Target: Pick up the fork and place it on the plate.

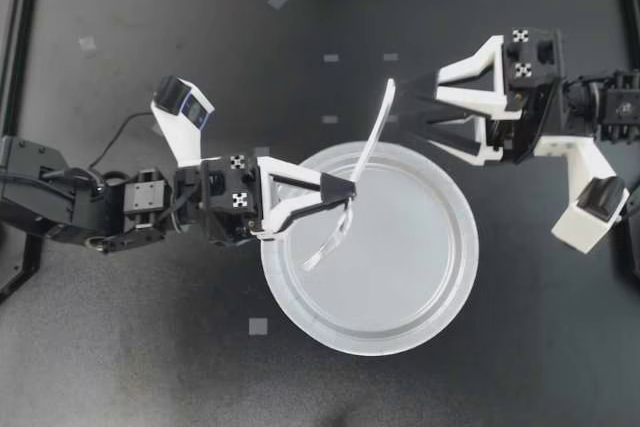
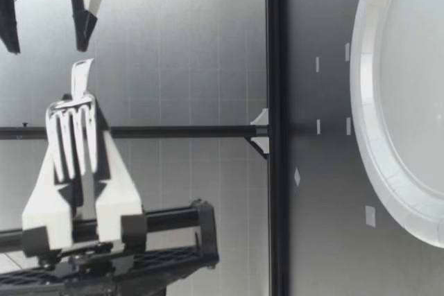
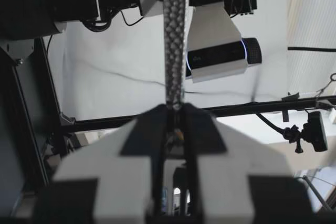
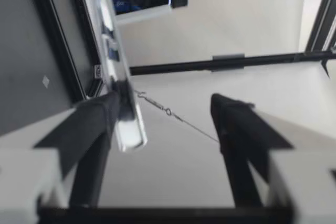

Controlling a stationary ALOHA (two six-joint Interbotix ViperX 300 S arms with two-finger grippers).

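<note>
Fork (image 1: 365, 152): pinched at the neck in left gripper (image 1: 350, 190), presumably for balance; raised over plate (image 1: 440, 297) rim (tines above plate, handle end out over table (image 1: 120, 367)). Right gripper (image 1: 402, 112) spread, handle end beside one finger; judged about to take the fork. Needs lowering, then release.

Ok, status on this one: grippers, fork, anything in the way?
Left gripper shut on fork's neck, held above plate. Right gripper open, fork's handle end beside one finger. Fork not yet on plate. Nothing in the way.
</note>
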